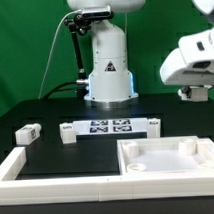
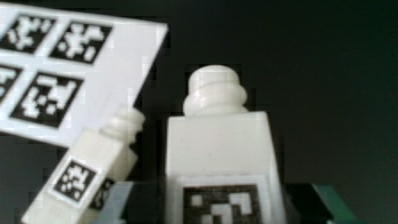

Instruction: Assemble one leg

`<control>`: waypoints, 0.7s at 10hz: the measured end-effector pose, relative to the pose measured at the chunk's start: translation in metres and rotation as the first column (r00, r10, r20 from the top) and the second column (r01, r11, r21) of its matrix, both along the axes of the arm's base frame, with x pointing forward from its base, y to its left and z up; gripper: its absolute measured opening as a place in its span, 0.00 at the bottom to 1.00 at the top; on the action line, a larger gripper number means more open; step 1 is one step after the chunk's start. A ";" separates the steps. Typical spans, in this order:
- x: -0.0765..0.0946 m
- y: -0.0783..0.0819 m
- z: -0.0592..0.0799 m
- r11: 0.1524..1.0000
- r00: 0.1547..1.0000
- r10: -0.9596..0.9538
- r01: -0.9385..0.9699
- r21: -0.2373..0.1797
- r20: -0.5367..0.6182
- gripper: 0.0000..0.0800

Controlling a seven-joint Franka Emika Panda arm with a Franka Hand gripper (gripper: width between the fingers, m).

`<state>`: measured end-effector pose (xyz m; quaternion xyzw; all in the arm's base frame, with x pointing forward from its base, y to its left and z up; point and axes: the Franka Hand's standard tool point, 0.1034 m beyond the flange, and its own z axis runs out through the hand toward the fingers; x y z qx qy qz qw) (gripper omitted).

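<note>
Pincer (image 1: 192, 93) hangs over the black desk (image 1: 35, 109) at the exterior view's right; it is clenched on a white piece. In the wrist view the leg (image 2: 221, 140), knobbed at one end, lies close, with a second leg (image 2: 98, 168) just beside it and the marker board (image 2: 71, 60) near both. A rimmed white panel (image 1: 167, 158) lies nearer the exterior camera, and a small block (image 1: 28, 134) sits far at that view's left.

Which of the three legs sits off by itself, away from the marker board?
The leg at the exterior view's far left; the other two sit beside the marker board.
</note>
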<state>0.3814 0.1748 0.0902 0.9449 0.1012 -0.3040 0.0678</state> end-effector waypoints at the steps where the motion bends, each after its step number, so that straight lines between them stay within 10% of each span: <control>1: 0.004 -0.008 -0.006 0.999 0.996 0.021 -0.025 0.047 0.083 0.36; 5: 0.027 -0.024 0.037 0.994 0.953 0.042 -0.071 0.084 0.301 0.36; 7: 0.037 -0.017 0.034 0.984 0.877 0.017 -0.099 0.146 0.481 0.36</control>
